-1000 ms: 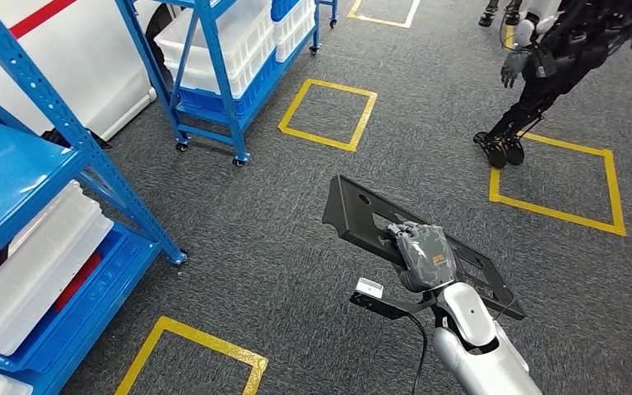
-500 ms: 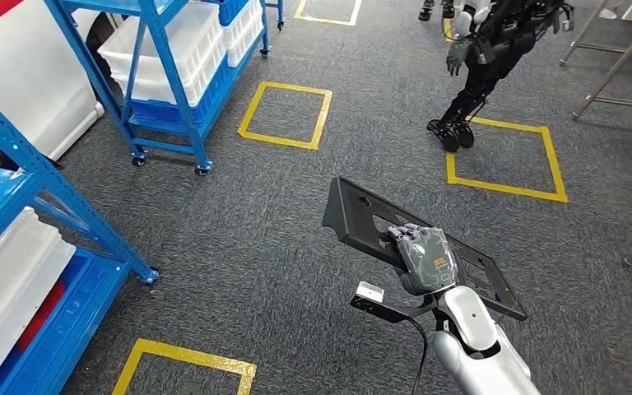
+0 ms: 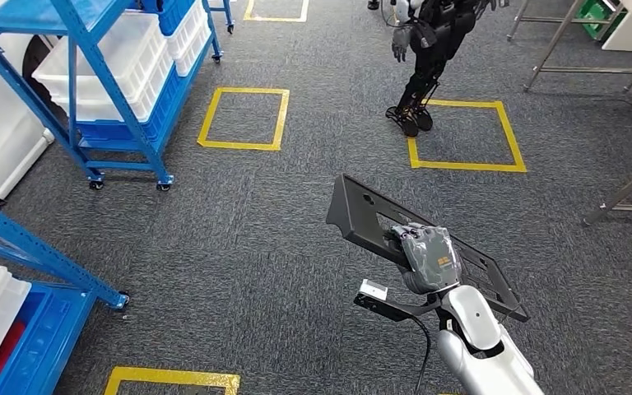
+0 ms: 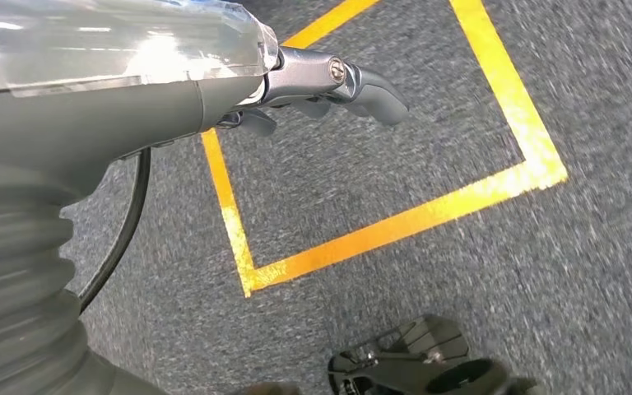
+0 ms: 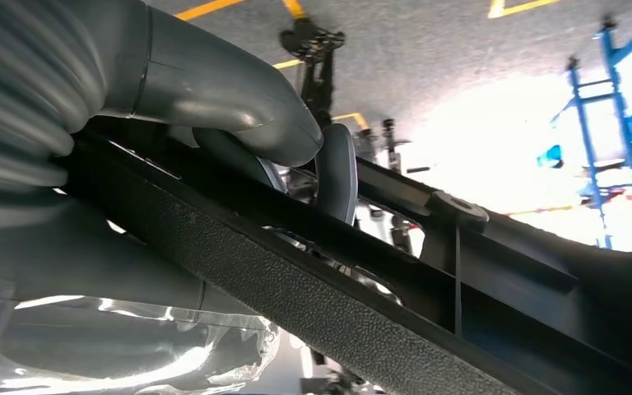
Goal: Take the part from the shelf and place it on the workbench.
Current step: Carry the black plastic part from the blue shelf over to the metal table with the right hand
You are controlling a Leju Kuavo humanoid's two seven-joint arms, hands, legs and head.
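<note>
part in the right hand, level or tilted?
Tilted. In the head view the black part slants over the carpet, its far end higher, gripped by the right hand near its middle.

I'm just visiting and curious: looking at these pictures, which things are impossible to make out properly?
- The right hand covers the middle of the black part in the head view, so the gripped spot is hidden.
- The other robot is cut off at the top edge in the head view.
- The left hand sits over blurred carpet in the left wrist view; it holds nothing.
- In the right wrist view, glare washes out the blue shelf.
</note>
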